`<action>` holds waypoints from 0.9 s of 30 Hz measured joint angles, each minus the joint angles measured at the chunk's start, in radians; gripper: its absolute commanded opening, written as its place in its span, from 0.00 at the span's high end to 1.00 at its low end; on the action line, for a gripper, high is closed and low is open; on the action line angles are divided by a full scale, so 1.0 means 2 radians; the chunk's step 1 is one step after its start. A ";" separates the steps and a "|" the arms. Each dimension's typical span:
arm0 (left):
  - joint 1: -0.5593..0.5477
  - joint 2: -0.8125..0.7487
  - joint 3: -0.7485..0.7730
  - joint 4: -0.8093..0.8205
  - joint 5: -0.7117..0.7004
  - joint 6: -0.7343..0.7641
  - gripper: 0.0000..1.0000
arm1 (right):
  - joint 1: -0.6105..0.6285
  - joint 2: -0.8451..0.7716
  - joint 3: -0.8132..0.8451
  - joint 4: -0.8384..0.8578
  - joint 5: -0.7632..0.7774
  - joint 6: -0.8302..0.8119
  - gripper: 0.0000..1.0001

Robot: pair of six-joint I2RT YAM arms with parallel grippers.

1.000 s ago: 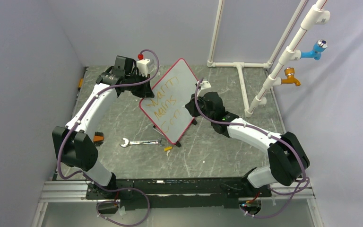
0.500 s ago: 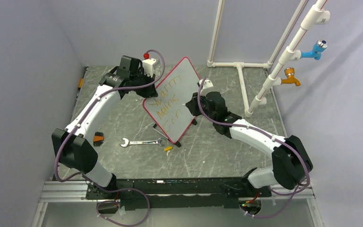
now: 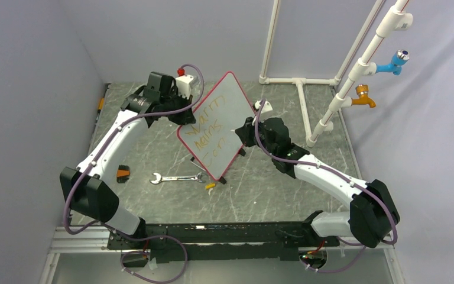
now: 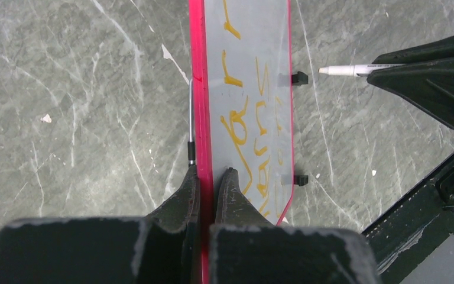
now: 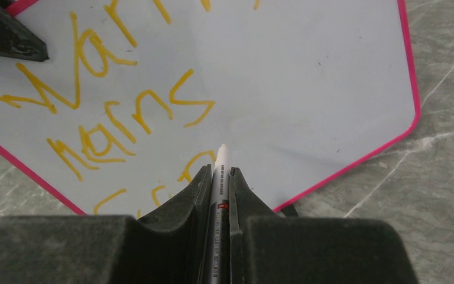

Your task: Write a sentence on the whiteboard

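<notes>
The whiteboard (image 3: 216,127) stands tilted near the middle of the desk (image 3: 153,148), with yellow writing on its face. The left end effector (image 4: 210,174) is clamped on the board's red rim at its 9 o'clock edge. At 3 o'clock, the right end effector (image 5: 219,171) grips a white marker (image 5: 221,155) (tip aimed at the board, not touching). A wrench (image 3: 177,177) lies at 7 o'clock.

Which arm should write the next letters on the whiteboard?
Right. The right gripper is shut on the marker, whose tip is aimed at the whiteboard beside a blank area. The left gripper is clamped on the red rim, holding the board tilted up.
</notes>
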 measured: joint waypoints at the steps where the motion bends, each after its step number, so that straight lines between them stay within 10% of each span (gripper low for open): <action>1: 0.000 -0.005 -0.004 0.000 0.000 0.000 1.00 | 0.000 0.000 -0.001 0.000 0.000 0.000 1.00; 27: 0.026 -0.028 -0.069 0.047 -0.008 -0.002 1.00 | 0.000 0.027 -0.017 0.022 -0.016 0.004 1.00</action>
